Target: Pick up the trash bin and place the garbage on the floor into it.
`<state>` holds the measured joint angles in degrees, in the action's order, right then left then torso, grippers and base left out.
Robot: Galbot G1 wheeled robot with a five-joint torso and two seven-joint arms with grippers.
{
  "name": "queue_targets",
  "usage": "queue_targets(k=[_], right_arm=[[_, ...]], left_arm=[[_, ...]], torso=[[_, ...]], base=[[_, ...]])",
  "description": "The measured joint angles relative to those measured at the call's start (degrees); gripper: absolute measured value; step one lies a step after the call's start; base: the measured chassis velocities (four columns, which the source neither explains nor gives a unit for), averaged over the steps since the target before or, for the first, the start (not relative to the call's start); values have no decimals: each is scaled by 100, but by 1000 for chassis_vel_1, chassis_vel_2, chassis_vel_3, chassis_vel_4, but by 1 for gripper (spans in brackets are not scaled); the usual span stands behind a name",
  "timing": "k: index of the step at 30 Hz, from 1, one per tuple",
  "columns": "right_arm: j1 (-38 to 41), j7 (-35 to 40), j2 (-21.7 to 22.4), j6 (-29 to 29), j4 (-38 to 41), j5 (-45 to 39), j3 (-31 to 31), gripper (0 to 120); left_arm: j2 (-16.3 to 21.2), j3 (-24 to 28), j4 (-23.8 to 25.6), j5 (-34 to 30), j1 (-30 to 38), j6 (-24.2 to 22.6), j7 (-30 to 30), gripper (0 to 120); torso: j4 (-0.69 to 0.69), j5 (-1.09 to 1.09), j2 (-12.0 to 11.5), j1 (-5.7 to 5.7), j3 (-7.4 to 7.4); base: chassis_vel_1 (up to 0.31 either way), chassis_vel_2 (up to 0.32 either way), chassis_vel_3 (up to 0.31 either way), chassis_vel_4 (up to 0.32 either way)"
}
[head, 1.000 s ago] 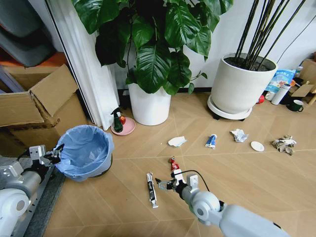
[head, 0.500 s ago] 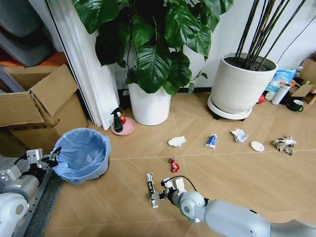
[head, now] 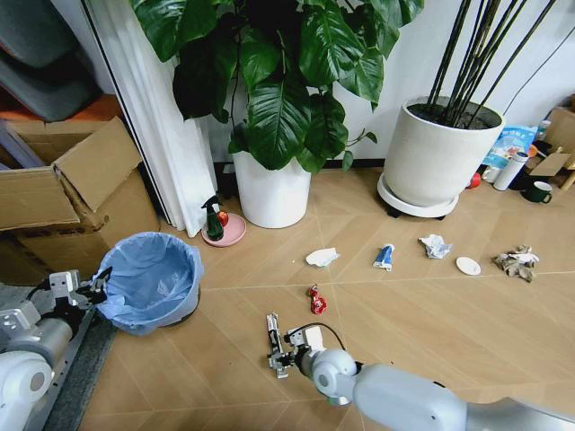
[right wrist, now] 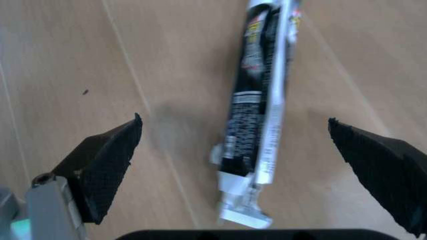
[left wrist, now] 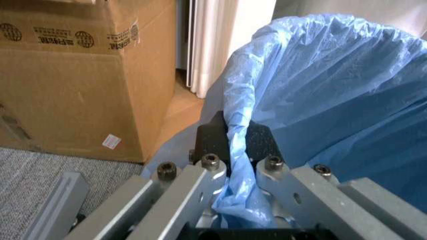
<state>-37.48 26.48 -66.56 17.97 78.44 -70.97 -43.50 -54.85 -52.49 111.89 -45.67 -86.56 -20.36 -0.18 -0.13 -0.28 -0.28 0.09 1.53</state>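
At the far left, the left gripper (head: pixel 94 289) is clamped on the rim of the trash bin (head: pixel 153 278), blue liner bunched between its fingers (left wrist: pixel 200 182); the bin appears to rest on the floor beside the cardboard box (head: pixel 67 193). Toward the middle, the right gripper (head: pixel 280 352) hangs wide open over the tube (right wrist: pixel 260 107), fingertips (right wrist: pixel 110 160) either side, touching nothing. Other garbage lies well apart to the right.
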Motion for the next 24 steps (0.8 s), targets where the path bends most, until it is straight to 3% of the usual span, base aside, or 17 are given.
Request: queue_targets(k=[15,22,24], right_arm=[[33,346,-386,286,-409,115,-29,100],[12,473,-486,375,-535,125,17,72],[10,476,-491,375,-539,127,25,70]], left_arm=[[-2,-28,49,-14,-5,3,0,0],[-49,-15,76,-14,-14,4,-7,0],[-48,-15,78,-13,-16,4,-9,0]], torso=[[-1,0,0,0,0],[-3,0,0,-1,-1],[-3,0,0,-1,-1]], base=[[0,0,0,0],[0,0,0,0],[0,0,0,0]])
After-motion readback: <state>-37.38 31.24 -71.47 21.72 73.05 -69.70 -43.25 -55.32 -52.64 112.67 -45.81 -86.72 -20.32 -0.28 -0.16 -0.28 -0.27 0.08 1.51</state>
